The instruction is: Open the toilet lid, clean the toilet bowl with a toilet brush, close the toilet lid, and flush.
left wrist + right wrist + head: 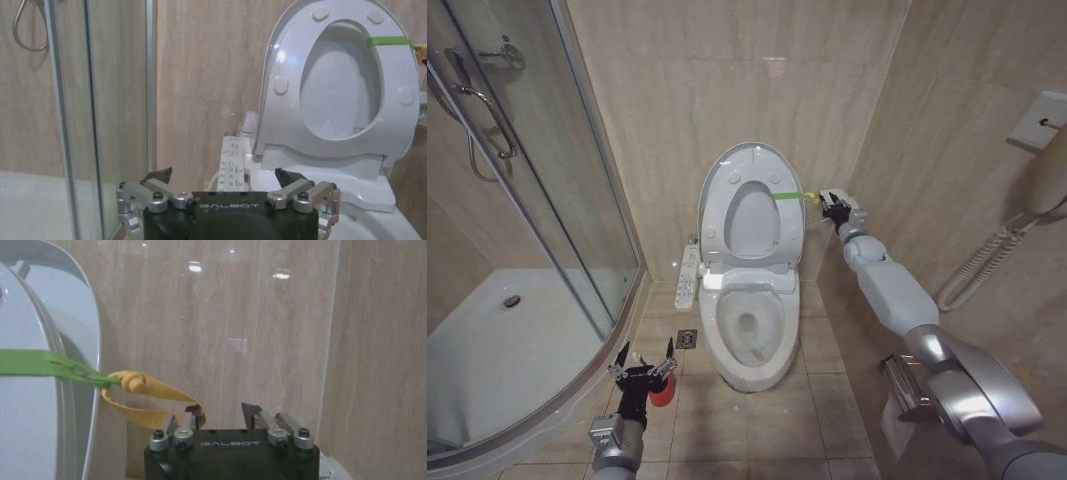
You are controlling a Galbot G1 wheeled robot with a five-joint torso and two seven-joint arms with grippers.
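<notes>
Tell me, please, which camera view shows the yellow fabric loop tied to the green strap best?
The right wrist view shows the yellow fabric loop best: it hangs from the green strap down to the right gripper, touching one finger. In the head view it is a small yellow spot beside the raised seat. The left wrist view catches a sliver at its edge.

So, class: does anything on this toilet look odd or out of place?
Yes. A green band is wrapped around the raised ring seat, with a yellow loop tied on, hanging by the right gripper. Toilets rarely carry pull straps.

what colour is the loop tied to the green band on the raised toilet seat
Yellow: the fabric loop knotted to the green band shows best in the right wrist view.
</notes>
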